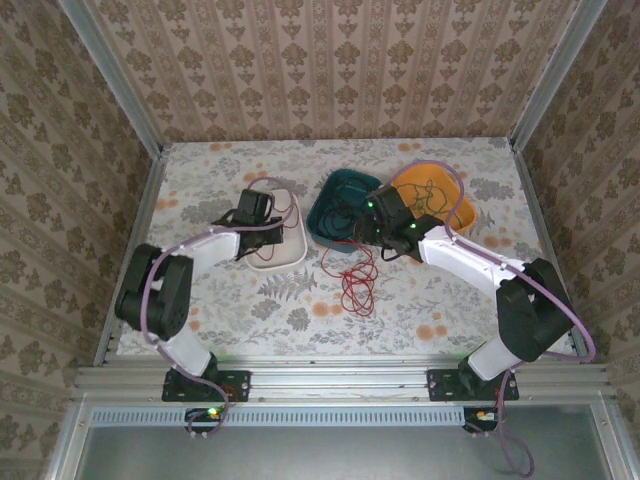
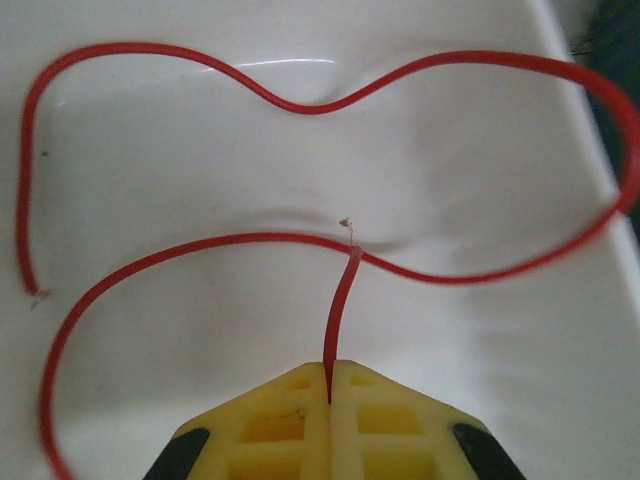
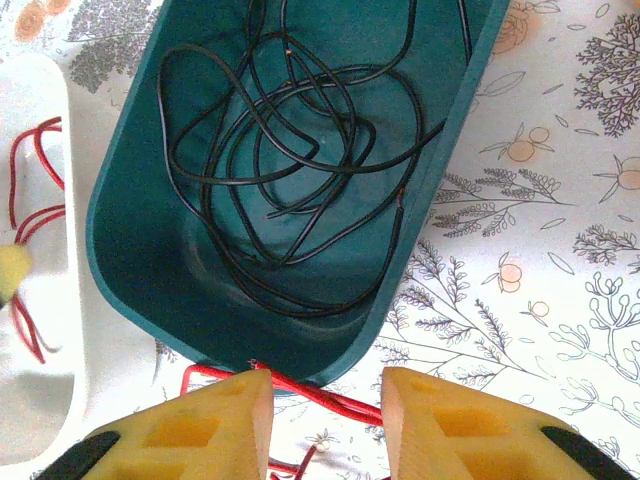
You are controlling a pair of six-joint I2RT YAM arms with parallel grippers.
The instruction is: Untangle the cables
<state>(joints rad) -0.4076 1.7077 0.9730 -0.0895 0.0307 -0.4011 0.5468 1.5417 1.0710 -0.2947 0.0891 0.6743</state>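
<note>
While the left arm reaches forward over the white tray (image 2: pixel 150 150), the left tool (image 2: pixel 329 375) is pinched tight on the end of a red cable (image 2: pixel 340 300), whose loops lie across the tray floor. Right arm stretches toward the teal bin (image 3: pixel 120 250), with the right tool (image 3: pixel 327 395) partly parted and gripping nothing, just outside the near rim and above red strands (image 3: pixel 215 371) on the tabletop (image 1: pixel 300 300). Inside the teal bin, a thin black cable (image 3: pixel 300 165) lies in loose overlapping coils.

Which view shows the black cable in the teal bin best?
Right wrist: it looks straight down on the black cable coiled loosely in the teal bin. Top external gives faint dark strands inside that bin. Left wrist faces a red cable instead.
</note>
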